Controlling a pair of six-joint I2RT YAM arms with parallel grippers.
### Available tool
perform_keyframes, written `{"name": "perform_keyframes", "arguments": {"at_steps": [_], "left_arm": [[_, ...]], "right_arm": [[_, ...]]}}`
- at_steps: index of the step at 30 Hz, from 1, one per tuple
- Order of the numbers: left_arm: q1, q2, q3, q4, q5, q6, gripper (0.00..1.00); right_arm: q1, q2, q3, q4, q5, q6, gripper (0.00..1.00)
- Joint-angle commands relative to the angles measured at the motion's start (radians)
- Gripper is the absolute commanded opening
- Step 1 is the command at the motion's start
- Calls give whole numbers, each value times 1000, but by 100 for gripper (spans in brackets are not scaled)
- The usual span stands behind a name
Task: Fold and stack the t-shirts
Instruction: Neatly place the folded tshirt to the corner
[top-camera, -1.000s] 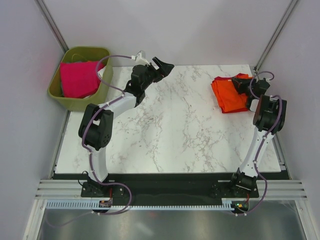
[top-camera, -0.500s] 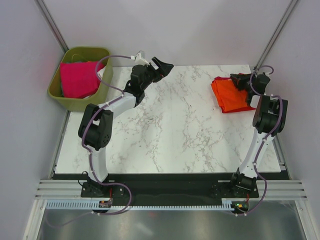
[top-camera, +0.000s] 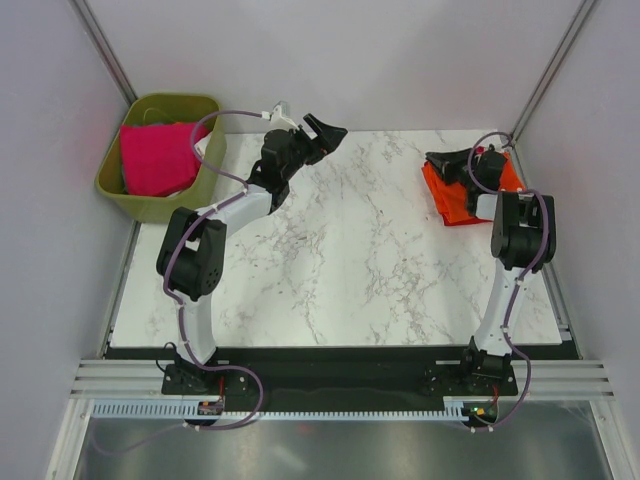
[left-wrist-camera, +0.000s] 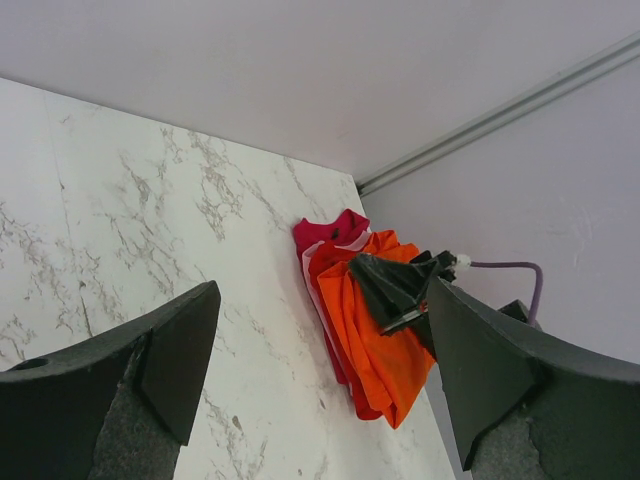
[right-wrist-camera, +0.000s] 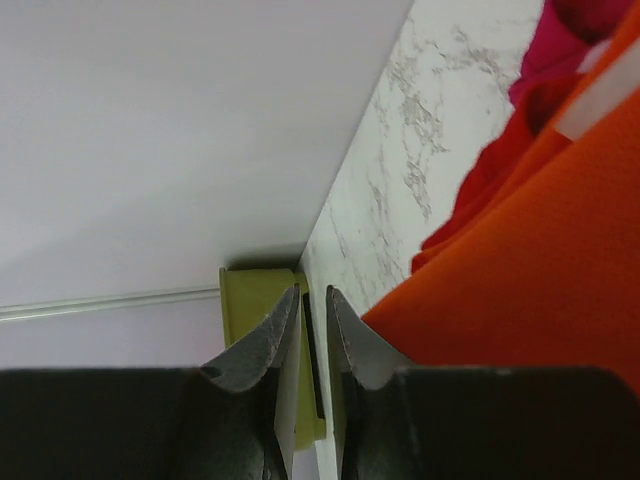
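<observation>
Top view, with both wrist views. The marble bench (top-camera: 350, 260) carries a stack of t-shirts at its far right corner. The orange shirt (top-camera: 462, 200) lies on top. The red shirt (left-wrist-camera: 328, 236) lies beneath it, its edge showing along the far and left sides of the stack. The pink shirt (top-camera: 155, 158) lies crumpled in the green bin (top-camera: 150, 208), which stands on the bench's far left corner.

The right gripper (right-wrist-camera: 312, 292) is above the far left part of the stack and points left across the bench. It is narrow: only a slit separates its fingers (right-wrist-camera: 268, 345), and the slit holds nothing. Orange cloth lies close beside one finger; whether they touch cannot be told.

The left gripper (top-camera: 330, 128) is raised over the far edge of the bench, left of centre and well apart from the stack. It is wide and holds nothing. Its wrist view looks between the spread fingers toward the stack and the right gripper.
</observation>
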Motion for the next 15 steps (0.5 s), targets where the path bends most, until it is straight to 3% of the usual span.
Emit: {"name": "perform_keyframes", "arguments": {"at_steps": [1,8,15], "left_arm": [[10,-35,3,42,9,-21,91],[13,-35,3,42,9,-23,91],[19,-49,1,29,17,-11,91]], "right_arm": [[7,75,13,35,3,25,23],[12,134,152,-84,-15,-44,29],[21,-36,218,-198,-21,-203,45]]}}
